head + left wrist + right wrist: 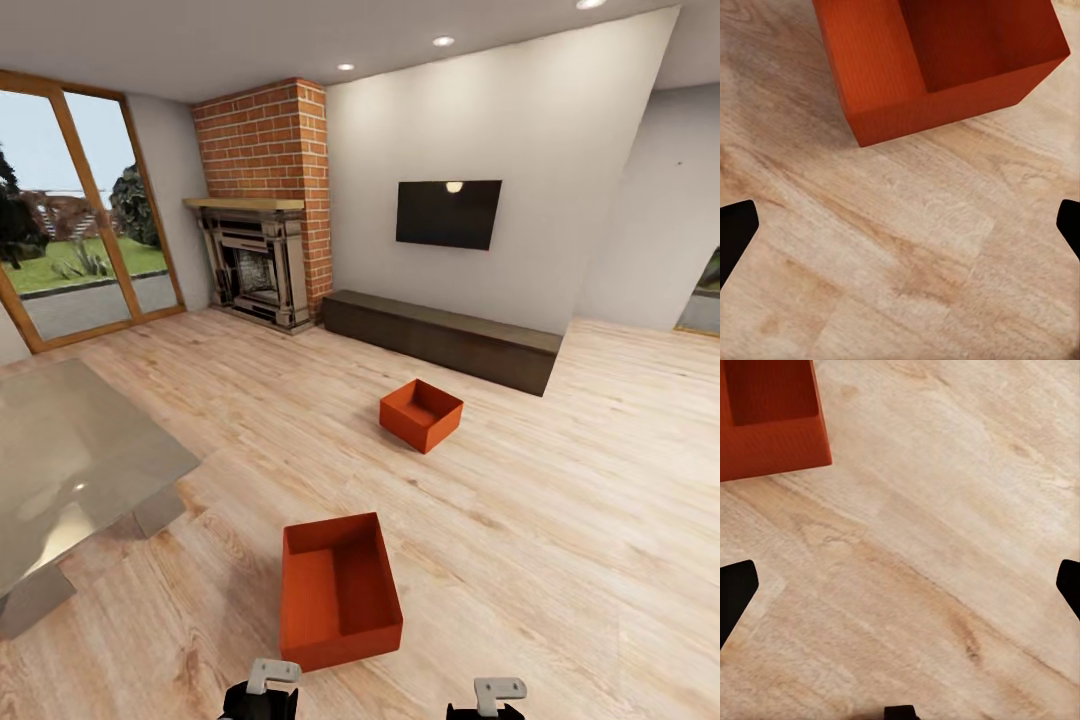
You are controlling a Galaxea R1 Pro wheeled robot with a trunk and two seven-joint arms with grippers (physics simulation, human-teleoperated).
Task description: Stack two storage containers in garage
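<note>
I am in the living room, on its light wood-plank floor [560, 500]. One orange-red storage container [338, 590] lies just ahead of my arms, empty and lidless. The second storage container [421, 414] sits further out, in front of the long dark cabinet. My left gripper [900, 225] hangs open over bare planks, a short way from the near container's corner [937, 67]. My right gripper [900, 585] is open too, over planks, and the same container's corner [769, 420] shows beside it. Both grippers hold nothing. The garage and its floor are out of view.
A grey glossy table [70, 470] stands close on the left. The long dark low cabinet [440, 340] runs along the far wall under a TV [448, 213]. A brick fireplace [258, 250] and glass doors [70, 220] are at the back left.
</note>
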